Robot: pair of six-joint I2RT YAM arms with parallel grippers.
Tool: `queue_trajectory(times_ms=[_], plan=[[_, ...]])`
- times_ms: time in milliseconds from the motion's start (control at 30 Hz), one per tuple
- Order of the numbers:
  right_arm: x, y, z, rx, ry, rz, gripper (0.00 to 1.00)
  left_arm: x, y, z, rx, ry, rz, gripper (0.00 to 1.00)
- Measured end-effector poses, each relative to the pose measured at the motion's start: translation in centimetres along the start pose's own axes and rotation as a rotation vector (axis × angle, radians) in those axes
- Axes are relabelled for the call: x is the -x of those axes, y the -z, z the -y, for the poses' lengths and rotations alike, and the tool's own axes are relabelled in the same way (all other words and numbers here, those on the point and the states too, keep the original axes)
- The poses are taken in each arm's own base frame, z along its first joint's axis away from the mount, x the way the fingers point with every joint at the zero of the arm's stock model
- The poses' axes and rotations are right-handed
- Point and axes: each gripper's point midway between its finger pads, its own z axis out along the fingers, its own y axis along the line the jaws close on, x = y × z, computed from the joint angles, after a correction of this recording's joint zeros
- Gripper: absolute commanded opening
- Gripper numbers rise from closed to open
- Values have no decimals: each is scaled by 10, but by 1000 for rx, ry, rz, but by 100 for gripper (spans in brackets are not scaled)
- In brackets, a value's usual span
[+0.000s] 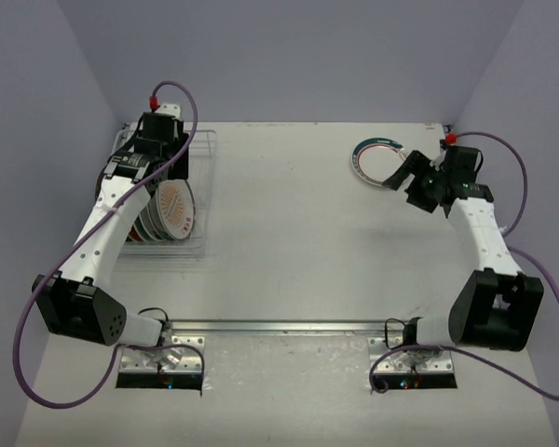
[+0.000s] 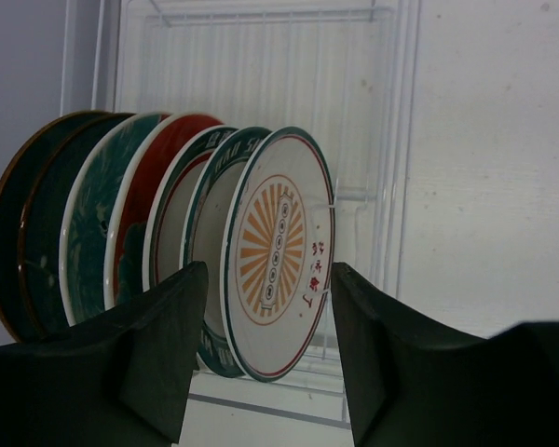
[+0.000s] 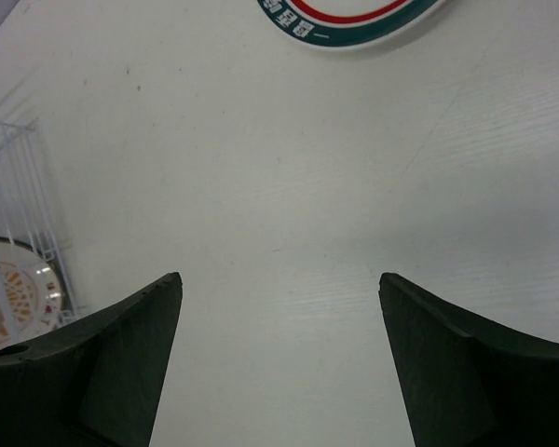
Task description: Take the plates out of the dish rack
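Observation:
The white wire dish rack (image 1: 197, 200) stands at the far left with several plates upright in it. The front one is white with an orange sunburst (image 2: 278, 251); behind it stand a green-rimmed plate (image 2: 212, 186), a red one (image 2: 158, 168) and a teal one (image 2: 93, 214). My left gripper (image 1: 160, 169) hangs open over the rack's far end, its jaws either side of the sunburst plate in the left wrist view (image 2: 268, 272), not touching it. A green-rimmed plate (image 1: 374, 158) lies flat on the table at the far right. My right gripper (image 1: 412, 177) is open and empty beside it.
Two dark plates (image 2: 23, 233) stand at the back of the row. The right wrist view shows bare table under the open jaws (image 3: 278, 279), the flat plate's rim (image 3: 354, 20) at the top, and the rack (image 3: 14, 177) at the far left.

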Motion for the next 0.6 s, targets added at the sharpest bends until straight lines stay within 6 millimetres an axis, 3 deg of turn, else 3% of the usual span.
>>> queue_trajectory(times_ms=[333, 433, 600], plan=[[-29, 56, -43, 96, 444, 199, 86, -36, -29, -11, 117, -60, -131, 56], [-22, 66, -48, 110, 495, 251, 86, -45, -36, -11, 130, -71, -159, 56], [-30, 69, -42, 115, 553, 265, 86, -62, -46, -11, 144, -91, -209, 53]])
